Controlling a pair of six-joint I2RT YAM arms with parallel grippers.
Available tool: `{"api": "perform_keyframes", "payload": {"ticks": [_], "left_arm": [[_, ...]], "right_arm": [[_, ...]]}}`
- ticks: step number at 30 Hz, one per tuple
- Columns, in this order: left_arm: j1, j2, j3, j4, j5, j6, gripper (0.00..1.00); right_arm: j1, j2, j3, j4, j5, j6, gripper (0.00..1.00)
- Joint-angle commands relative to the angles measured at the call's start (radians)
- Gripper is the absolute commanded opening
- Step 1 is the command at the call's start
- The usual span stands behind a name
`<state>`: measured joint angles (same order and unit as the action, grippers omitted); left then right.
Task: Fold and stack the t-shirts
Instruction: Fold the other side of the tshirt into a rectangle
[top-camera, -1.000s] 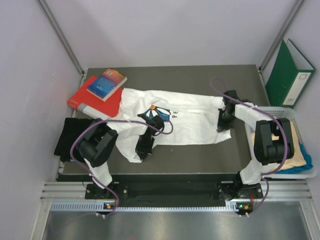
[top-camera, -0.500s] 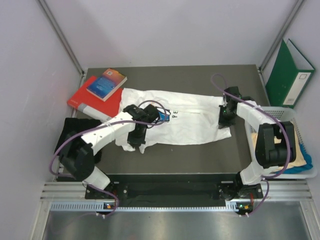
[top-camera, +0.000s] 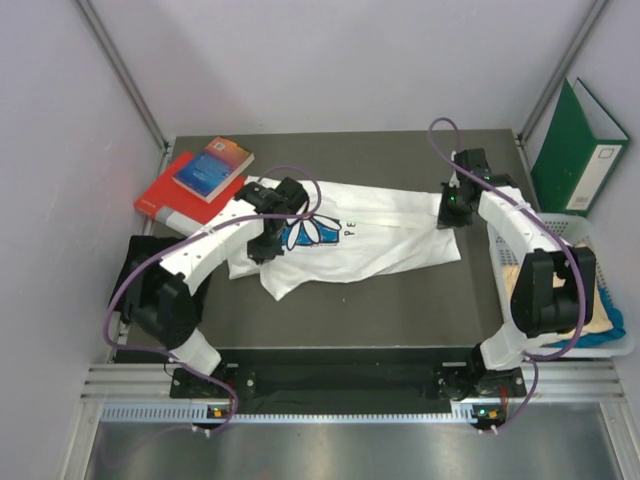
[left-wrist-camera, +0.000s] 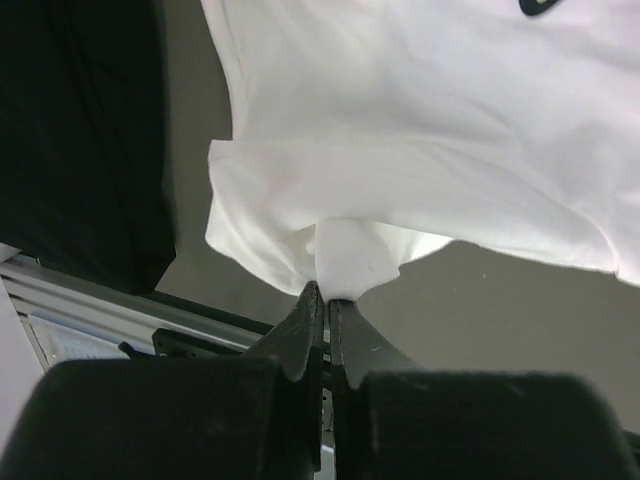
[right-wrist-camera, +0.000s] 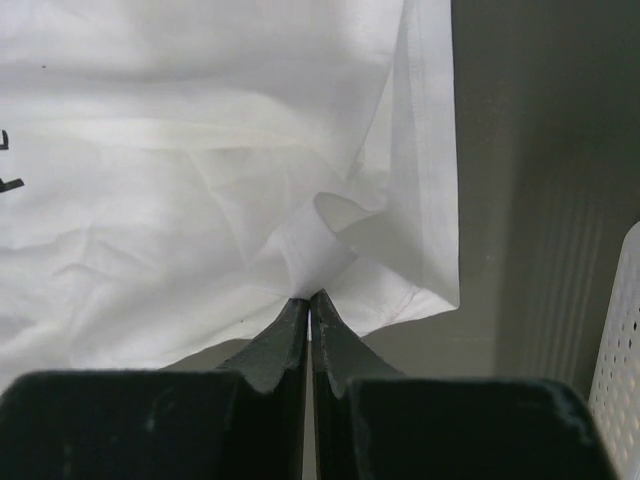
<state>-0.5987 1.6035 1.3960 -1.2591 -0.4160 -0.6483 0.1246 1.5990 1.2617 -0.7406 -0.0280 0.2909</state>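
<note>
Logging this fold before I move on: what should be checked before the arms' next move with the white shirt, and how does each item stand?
1. The left gripper is shut on a pinch of the white daisy t-shirt: ok.
2. The right gripper is shut on the shirt's other end: ok.
3. Shirt lying flat: not ok, it is bunched and creased near the left gripper.
4. Shirt apart from the red book: cannot tell, a corner lies very near it.
5. The black t-shirt lies apart from the white one: ok.
</note>
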Motion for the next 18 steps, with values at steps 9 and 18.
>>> {"api": "perform_keyframes", "payload": {"ticks": [9,18], "left_arm": [[0.158,0.116,0.201,0.147,-0.030,0.091,0.00],[0.224,0.231,0.343,0.230,-0.013,0.110,0.00]], "right_arm": [[-0.040,0.209,0.152,0.113,0.023,-0.032,0.00],[-0.051,0.404,0.275,0.159,0.025,0.002,0.00]]}}
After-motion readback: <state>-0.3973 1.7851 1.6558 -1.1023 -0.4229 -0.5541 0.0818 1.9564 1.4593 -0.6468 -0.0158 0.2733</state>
